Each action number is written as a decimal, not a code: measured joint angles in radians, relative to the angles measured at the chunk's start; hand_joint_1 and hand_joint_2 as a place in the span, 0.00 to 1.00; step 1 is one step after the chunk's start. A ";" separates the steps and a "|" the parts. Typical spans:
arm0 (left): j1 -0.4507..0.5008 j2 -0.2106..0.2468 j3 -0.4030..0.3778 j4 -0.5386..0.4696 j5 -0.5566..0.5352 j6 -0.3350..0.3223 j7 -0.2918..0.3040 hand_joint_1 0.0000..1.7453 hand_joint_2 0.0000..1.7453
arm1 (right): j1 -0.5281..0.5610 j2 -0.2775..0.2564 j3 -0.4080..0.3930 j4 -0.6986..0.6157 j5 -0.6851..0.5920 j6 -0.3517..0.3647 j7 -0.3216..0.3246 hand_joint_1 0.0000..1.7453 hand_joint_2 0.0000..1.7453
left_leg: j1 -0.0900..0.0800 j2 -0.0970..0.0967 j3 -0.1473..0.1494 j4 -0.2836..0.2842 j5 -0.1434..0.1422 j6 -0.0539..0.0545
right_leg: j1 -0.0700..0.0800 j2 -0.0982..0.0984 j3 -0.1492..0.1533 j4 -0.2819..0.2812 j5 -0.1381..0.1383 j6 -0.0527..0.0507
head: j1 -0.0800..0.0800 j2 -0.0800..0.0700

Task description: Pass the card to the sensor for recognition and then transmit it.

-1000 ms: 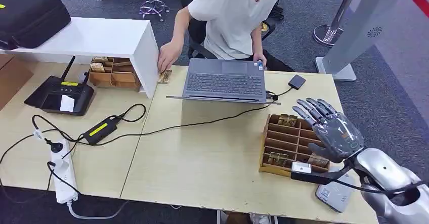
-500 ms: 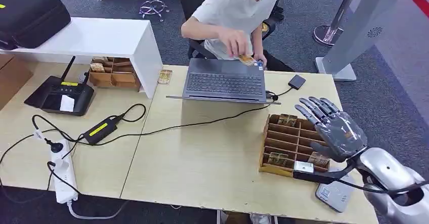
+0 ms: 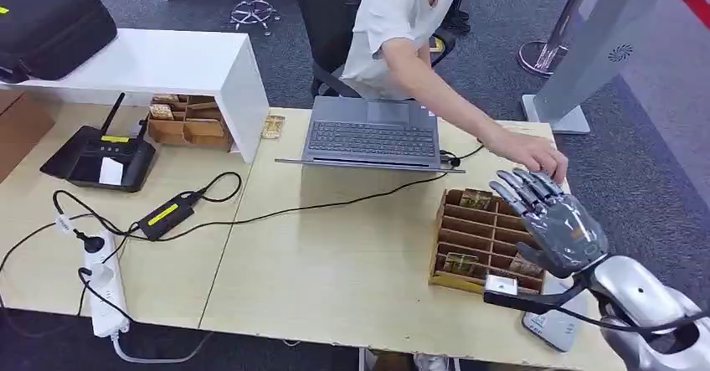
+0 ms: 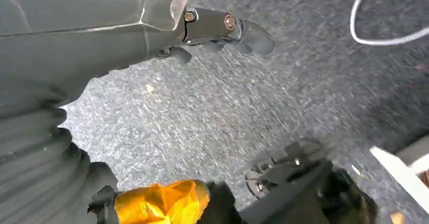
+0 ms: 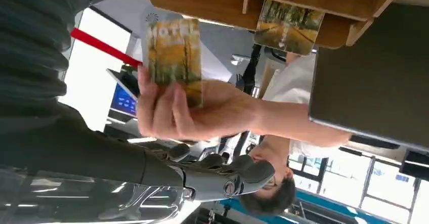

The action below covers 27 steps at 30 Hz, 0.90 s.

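Since the earlier frame, the person's hand (image 3: 529,150) has swung from the laptop (image 3: 373,131) to just beyond our right hand (image 3: 553,220), offering the card (image 5: 174,57) beside our spread, empty fingers (image 3: 521,188) above the wooden rack (image 3: 474,237) on the bench (image 3: 335,254). Our left hand (image 4: 101,32) hangs over carpet, seemingly empty.

The head view looks forward and down from high over the table (image 3: 335,254). The right wrist view sits close behind the right hand (image 3: 548,220), turned, facing the person's hand (image 5: 187,110) — both views share it. The left wrist view faces carpet (image 4: 283,97).
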 joint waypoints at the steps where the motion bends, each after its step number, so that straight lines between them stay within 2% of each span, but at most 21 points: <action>1: -0.002 0.000 0.000 0.000 0.003 -0.014 0.007 0.00 1.00 | 0.002 0.000 -0.003 -0.002 0.001 0.000 -0.002 0.00 1.00 | 0.000 0.001 0.000 0.000 0.000 0.000 | 0.000 0.001 0.000 0.000 0.000 0.000 | 0.000 0.000; 4: -0.005 -0.001 0.000 0.000 0.005 -0.038 0.019 0.00 1.00 | 0.003 0.000 -0.010 -0.005 0.002 0.002 -0.010 0.00 1.00 | 0.000 0.001 0.000 0.000 0.000 0.000 | 0.000 0.001 0.000 0.000 0.000 0.000 | 0.000 0.000; 27: -0.008 -0.009 0.000 0.000 0.003 -0.051 0.035 0.00 1.00 | 0.007 0.011 -0.017 -0.005 0.014 -0.008 -0.020 0.00 1.00 | 0.000 0.000 0.000 0.000 0.000 0.000 | 0.000 0.001 0.000 0.000 0.000 0.000 | 0.000 0.000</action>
